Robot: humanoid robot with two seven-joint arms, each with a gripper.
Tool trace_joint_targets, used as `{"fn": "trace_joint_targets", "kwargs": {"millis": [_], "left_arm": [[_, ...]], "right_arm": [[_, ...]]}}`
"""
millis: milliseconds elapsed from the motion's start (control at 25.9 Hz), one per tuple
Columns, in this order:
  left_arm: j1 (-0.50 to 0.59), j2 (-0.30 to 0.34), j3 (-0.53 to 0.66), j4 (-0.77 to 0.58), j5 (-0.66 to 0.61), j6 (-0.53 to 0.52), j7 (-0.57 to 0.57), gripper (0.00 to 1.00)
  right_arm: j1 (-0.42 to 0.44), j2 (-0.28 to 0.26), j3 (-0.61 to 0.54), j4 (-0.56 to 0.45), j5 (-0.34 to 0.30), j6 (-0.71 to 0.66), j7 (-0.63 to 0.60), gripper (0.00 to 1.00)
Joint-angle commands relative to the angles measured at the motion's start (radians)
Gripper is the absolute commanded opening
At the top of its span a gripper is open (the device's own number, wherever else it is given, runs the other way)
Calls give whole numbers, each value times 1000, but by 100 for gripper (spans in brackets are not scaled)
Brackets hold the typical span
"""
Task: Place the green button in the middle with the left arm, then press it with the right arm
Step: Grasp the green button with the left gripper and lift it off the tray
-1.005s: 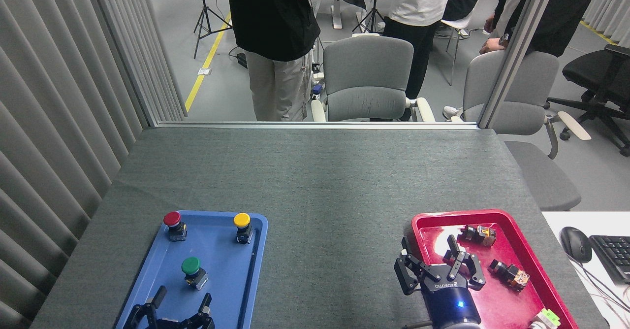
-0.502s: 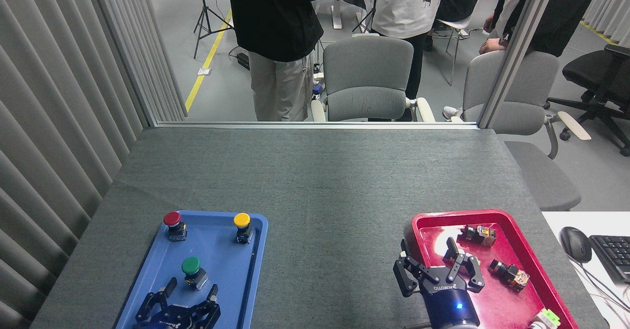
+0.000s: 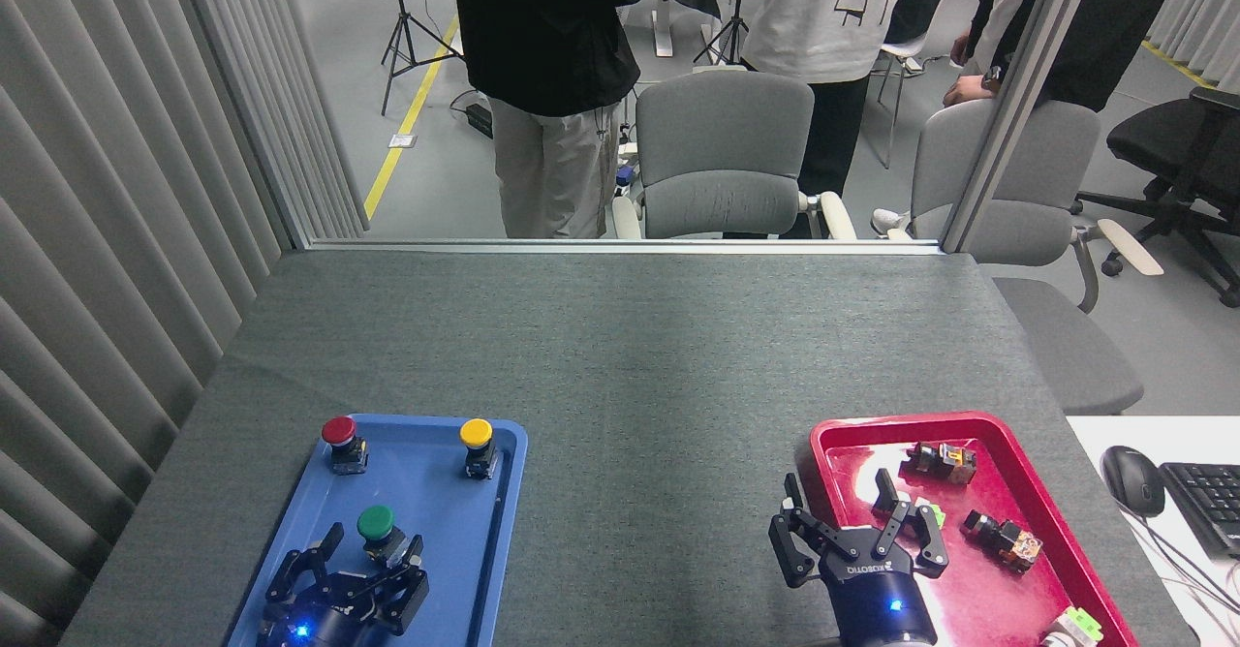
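Compared with the picture half a second before, the left gripper (image 3: 373, 548) is seen further up the blue tray (image 3: 441, 569), its fingers spread with the green button (image 3: 378, 531) now standing between their tips; whether it is touched cannot be told. The right gripper (image 3: 845, 523) is found slightly nearer the table's front edge, fingers spread and nothing held, over the left rim of the red tray (image 3: 988, 584). No button has been moved.

Three buttons are counted on the blue tray: the green one near its middle, a red button (image 3: 341, 442) at the far left corner and a yellow button (image 3: 477, 445) at the far right corner. Two trays are seen on the grey table (image 3: 630, 356), blue at the front left and red at the front right. Three people are seen standing beyond the table's far edge.
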Motion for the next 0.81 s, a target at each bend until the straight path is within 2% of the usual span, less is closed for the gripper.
{"fn": "trace_joint_targets", "kwargs": {"millis": [0, 77, 155, 425, 502, 580, 657, 773], "left_arm": [[-19, -2, 0, 30, -4, 2, -6, 88], [-22, -3, 0, 42, -2, 2, -8, 84], [-27, -2, -3, 53, -4, 0, -8, 74], [-27, 8, -8, 51, -5, -46, -5, 11], [-25, 12, -11, 47, -7, -64, -5, 1], [-23, 17, -11, 21, -8, -95, 9, 0], [-16, 35, -11, -71, -11, -130, 21, 0], [-20, 49, -11, -203, -2, -145, 98, 0]], "right_arm": [[0, 0, 2, 4, 8, 8, -4, 99], [0, 2, 1, 6, 34, 8, -6, 99], [0, 4, 0, 6, 57, 9, -9, 99], [-5, 17, -6, 18, 57, 11, -12, 99], [-6, 19, -6, 18, 57, 11, -12, 99], [-6, 25, -6, 17, 60, 11, -12, 99], [-3, 30, -5, 17, 65, 9, -15, 99], [0, 28, -8, 23, 66, 8, -26, 99]]}}
